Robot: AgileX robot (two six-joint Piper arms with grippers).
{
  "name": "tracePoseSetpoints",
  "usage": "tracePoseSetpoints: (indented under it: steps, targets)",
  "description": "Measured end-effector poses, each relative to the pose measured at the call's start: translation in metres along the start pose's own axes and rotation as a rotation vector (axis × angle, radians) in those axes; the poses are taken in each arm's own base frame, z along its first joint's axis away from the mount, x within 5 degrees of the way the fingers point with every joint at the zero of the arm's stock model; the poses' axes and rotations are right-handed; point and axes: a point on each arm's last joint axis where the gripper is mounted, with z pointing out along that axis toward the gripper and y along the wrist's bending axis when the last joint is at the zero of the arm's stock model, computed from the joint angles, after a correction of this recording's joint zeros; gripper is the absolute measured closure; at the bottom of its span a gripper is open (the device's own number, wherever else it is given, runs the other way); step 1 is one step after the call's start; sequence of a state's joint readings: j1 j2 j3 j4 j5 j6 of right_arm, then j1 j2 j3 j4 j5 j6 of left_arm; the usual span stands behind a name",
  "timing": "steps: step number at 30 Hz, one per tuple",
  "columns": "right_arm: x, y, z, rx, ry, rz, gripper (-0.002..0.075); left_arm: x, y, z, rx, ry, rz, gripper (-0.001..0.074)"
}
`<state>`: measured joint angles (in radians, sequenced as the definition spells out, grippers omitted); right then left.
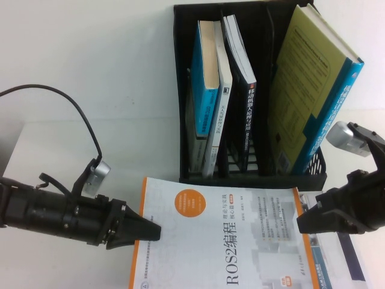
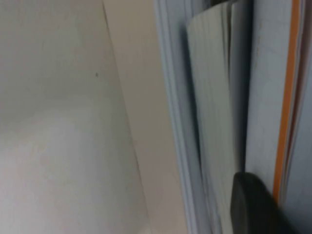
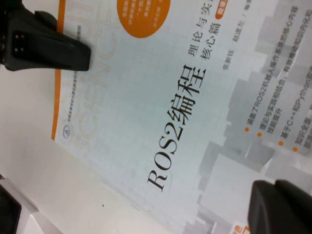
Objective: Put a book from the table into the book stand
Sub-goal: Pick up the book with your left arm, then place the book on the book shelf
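Held above the table (image 1: 72,72) before the book stand (image 1: 249,174): ROS2 book (image 1: 219,241), left tool (image 1: 153,232) and right tool (image 1: 302,224) each clamping an edge.

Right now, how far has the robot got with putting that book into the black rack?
Early on. Done: several books already stand in the book stand. In hand: the ROS2 book is held above the table before it, with the left gripper at its orange spine edge and the right gripper at the opposite edge, both touching it. Left: turn it upright and slot it in.
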<state>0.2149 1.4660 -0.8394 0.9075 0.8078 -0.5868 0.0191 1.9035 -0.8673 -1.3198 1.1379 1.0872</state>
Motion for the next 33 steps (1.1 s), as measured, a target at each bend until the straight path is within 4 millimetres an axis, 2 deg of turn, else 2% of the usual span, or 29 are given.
tracePoseSetpoints:
  steps: [7,10,15,21,26,30,33]
  targets:
    - [0.0,0.001,0.0,-0.008,-0.004,0.0,0.0728,0.001,-0.008,-0.005,-0.021,0.026,-0.01,0.0631]
    - [0.0,0.002,0.0,-0.022,-0.002,0.002,0.0728,0.001,-0.022,-0.012,-0.03,0.009,0.024,0.0631]
    - [0.0,0.002,0.0,-0.026,-0.002,-0.002,0.0728,-0.002,-0.057,-0.03,-0.058,-0.036,0.088,0.0632]
    - [-0.006,0.006,-0.002,-0.041,-0.033,0.005,0.0728,-0.004,-0.117,-0.061,-0.075,-0.137,0.229,0.0632]
    - [-0.014,0.015,-0.008,-0.092,-0.052,0.002,0.0728,-0.005,-0.18,-0.089,-0.065,-0.239,0.39,0.0632]
    - [-0.024,0.022,-0.013,-0.116,-0.09,-0.008,0.0728,-0.001,-0.231,-0.098,-0.034,-0.27,0.513,0.0631]
    - [-0.032,0.027,-0.019,-0.123,-0.126,-0.025,0.0728,0.005,-0.27,-0.094,0.012,-0.259,0.609,0.0631]
